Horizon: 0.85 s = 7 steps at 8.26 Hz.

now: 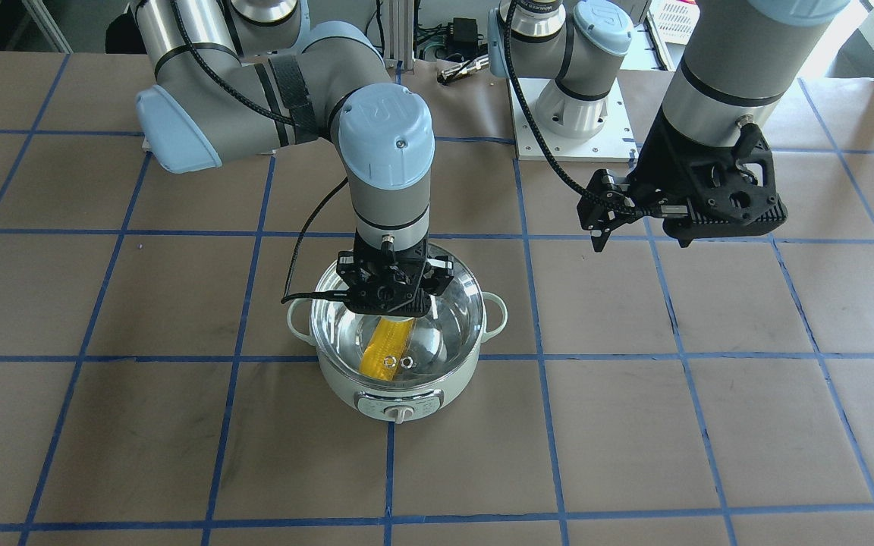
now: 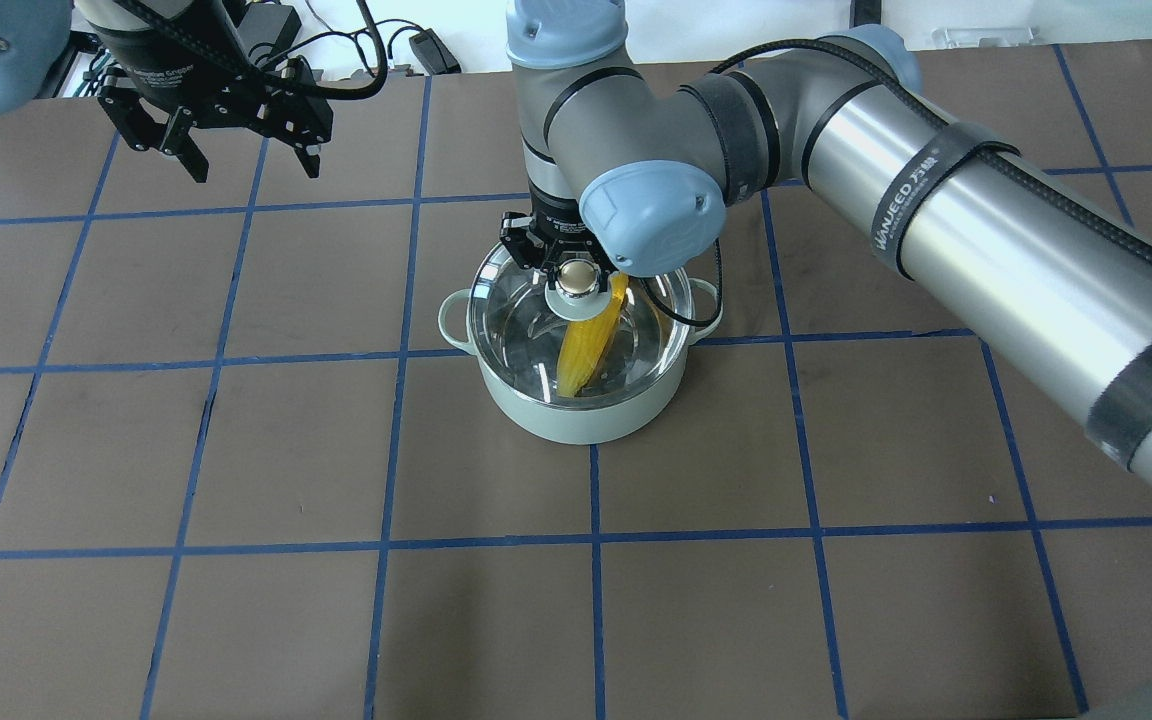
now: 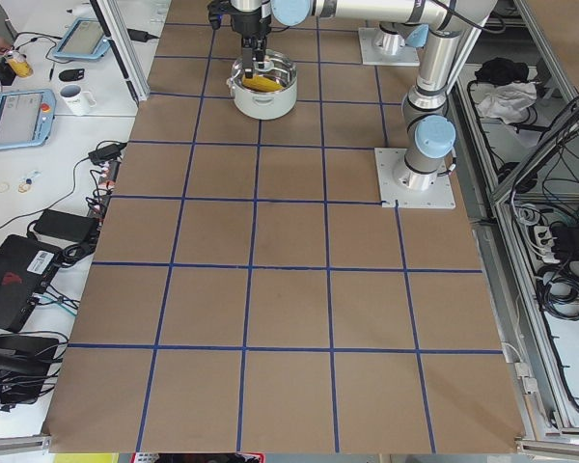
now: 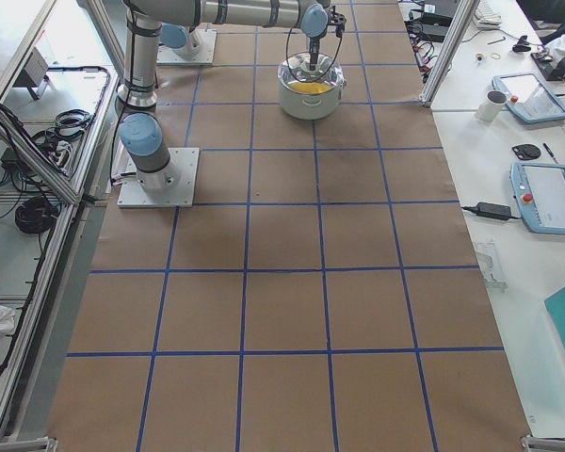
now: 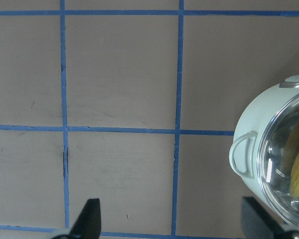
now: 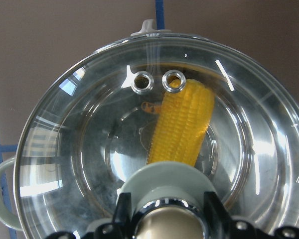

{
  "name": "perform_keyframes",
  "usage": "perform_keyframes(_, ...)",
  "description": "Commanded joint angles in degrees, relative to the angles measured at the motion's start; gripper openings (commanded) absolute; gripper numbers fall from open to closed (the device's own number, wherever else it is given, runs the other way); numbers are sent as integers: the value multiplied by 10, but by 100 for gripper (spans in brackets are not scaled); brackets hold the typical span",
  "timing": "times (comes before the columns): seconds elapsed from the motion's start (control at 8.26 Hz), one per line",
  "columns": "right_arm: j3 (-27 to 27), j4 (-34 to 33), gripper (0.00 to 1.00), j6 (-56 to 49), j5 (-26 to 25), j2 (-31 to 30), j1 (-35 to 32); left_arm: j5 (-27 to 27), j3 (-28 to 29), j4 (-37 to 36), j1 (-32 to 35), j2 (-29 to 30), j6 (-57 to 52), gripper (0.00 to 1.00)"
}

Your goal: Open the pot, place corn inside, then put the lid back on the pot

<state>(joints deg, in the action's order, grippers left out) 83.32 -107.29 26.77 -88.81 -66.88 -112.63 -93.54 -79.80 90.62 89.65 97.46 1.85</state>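
Observation:
The pale mint-green pot (image 1: 399, 394) stands on the table, control dial facing away from the robot. The yellow corn (image 1: 384, 353) lies inside it, seen through the glass in the right wrist view (image 6: 184, 124) and from overhead (image 2: 584, 350). The clear glass lid (image 1: 452, 326) rests on the pot's rim (image 2: 516, 310). My right gripper (image 1: 391, 292) points straight down over the pot's middle, opening around the lid's beige knob (image 2: 579, 278), with a finger on each side (image 6: 122, 204). My left gripper (image 2: 256, 170) is open and empty, hovering well off to the pot's side.
The table is brown paper with a blue tape grid (image 1: 543, 356). The left arm's white base plate (image 1: 570, 125) sits at the robot's side of the table. The left wrist view shows the pot's loop handle (image 5: 241, 152) at its right edge.

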Motion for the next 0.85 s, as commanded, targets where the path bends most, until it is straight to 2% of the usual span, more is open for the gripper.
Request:
perform_keyframes(0.0,0,-22,100,-6,-4,-6,7,0,0,0,0,0,0,100)
perform_keyframes(0.24,0,-9,100,-56,5,-59,63,1,0,0,0,-2,0,100)
perform_keyframes(0.48,0,93,100,-116,14,-134,126,0,0,0,0,-2,0,100)
perform_keyframes(0.61,0,151,100,-176,16,-175,178,0,0,0,0,-2,0,100)
perform_keyframes(0.73,0,180,100,-236,32,-203,222,0,0,0,0,-2,0,100)
